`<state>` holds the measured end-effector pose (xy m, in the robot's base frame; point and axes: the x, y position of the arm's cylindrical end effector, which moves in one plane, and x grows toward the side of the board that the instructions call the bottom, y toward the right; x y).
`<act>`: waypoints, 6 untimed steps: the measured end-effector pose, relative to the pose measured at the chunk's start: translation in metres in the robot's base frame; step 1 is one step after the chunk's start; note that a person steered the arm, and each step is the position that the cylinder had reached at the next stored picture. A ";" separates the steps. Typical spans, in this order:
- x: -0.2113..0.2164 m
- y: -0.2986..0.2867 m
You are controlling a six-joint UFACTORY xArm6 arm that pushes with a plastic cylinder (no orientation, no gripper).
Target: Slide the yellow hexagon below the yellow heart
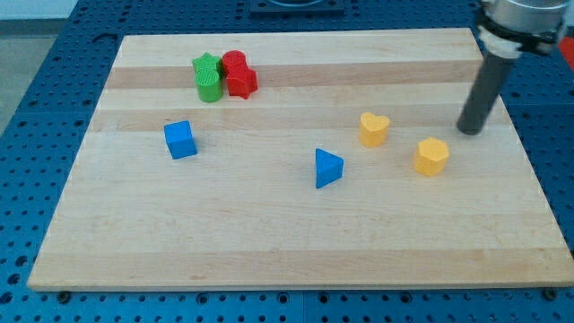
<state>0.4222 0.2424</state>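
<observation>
Here our end effector, a bare rod with nothing to pinch, rests my tip (468,131) on the table (269,233); the yellow hexagon (431,156) lies just below-left of it; the yellow heart (374,128) farther left.

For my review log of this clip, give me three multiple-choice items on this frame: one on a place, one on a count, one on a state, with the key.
1. Where is my tip relative to the yellow hexagon?
A. Toward the view's top right of it
B. To the view's left of it
C. Straight below it

2. How many yellow blocks lie on the board?
A. One
B. Two
C. Three

3. Is my tip touching the yellow hexagon?
A. Yes, pressed against it
B. No, bare board shows between them
C. It rests on top of it

Key: 1 A, the rod ends above and right of the hexagon. 2 B, only the hexagon and the yellow heart. 3 B, a gap of wood separates them.
</observation>
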 end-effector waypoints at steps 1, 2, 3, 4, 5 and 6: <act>0.046 0.003; 0.058 -0.017; 0.047 -0.056; 0.036 -0.096; 0.035 -0.110; 0.051 -0.106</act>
